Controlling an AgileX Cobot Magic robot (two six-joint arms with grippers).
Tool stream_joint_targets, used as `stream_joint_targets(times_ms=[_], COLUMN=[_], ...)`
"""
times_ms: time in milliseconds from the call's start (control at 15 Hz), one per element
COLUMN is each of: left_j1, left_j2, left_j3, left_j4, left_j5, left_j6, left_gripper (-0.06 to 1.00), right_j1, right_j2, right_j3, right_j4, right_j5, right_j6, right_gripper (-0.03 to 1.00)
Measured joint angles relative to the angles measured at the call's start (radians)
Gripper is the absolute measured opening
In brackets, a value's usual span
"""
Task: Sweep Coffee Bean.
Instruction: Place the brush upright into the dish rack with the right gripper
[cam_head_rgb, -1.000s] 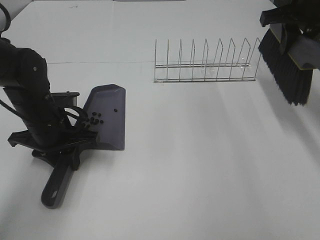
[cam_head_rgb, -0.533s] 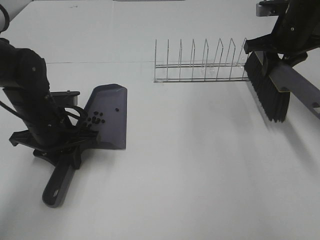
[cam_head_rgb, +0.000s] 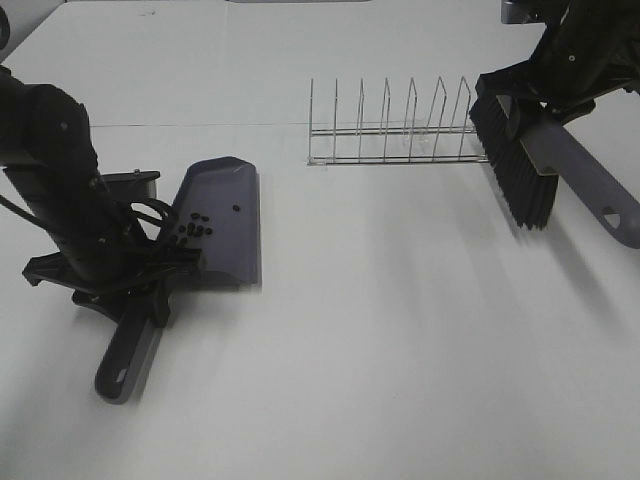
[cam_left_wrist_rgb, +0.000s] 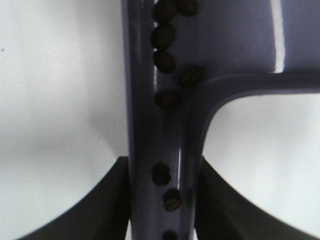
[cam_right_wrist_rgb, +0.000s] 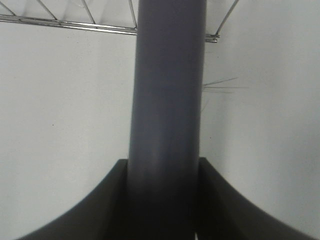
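The grey-purple dustpan (cam_head_rgb: 222, 225) lies on the white table at the left, its handle (cam_head_rgb: 127, 352) pointing toward the near edge. My left gripper (cam_head_rgb: 148, 283) is shut on that handle just behind the pan. Several coffee beans (cam_head_rgb: 194, 229) sit inside the pan near its back wall, with one bean (cam_head_rgb: 237, 208) further forward. In the left wrist view the beans (cam_left_wrist_rgb: 164, 36) lie along the handle channel between my left gripper's (cam_left_wrist_rgb: 162, 200) dark fingers (cam_left_wrist_rgb: 107, 202). My right gripper (cam_head_rgb: 543, 103) is shut on the brush handle (cam_right_wrist_rgb: 167, 100), holding the black bristles (cam_head_rgb: 516, 172) in the air at the far right.
A wire plate rack (cam_head_rgb: 390, 130) stands at the back centre, and its right end is partly hidden behind the brush. The same rack (cam_right_wrist_rgb: 70, 21) shows in the right wrist view. The brush handle's end (cam_head_rgb: 612, 213) sticks out toward the right edge.
The right arm swung the brush left and down in front of the rack's right end, turning it. The left arm shifted the dustpan slightly right and away, beans still inside.
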Motion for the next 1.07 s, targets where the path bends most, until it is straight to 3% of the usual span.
stream_joint_targets(times_ms=[533, 1067], left_j1=[0.000, 0.000], left_j2=[0.000, 0.000], left_j3=[-0.041, -0.041], left_j4=[-0.001, -0.001], left_j5=[0.016, 0.026], left_j6=[0.003, 0.004], left_gripper=[0.32, 0.32], right_j1=[0.000, 0.001], right_j2=[0.080, 0.096], right_j3=[-0.003, -0.106], right_j4=[-0.062, -0.092], right_j5=[-0.038, -0.033], right_j6=[0.050, 0.081], right_gripper=[0.28, 0.28])
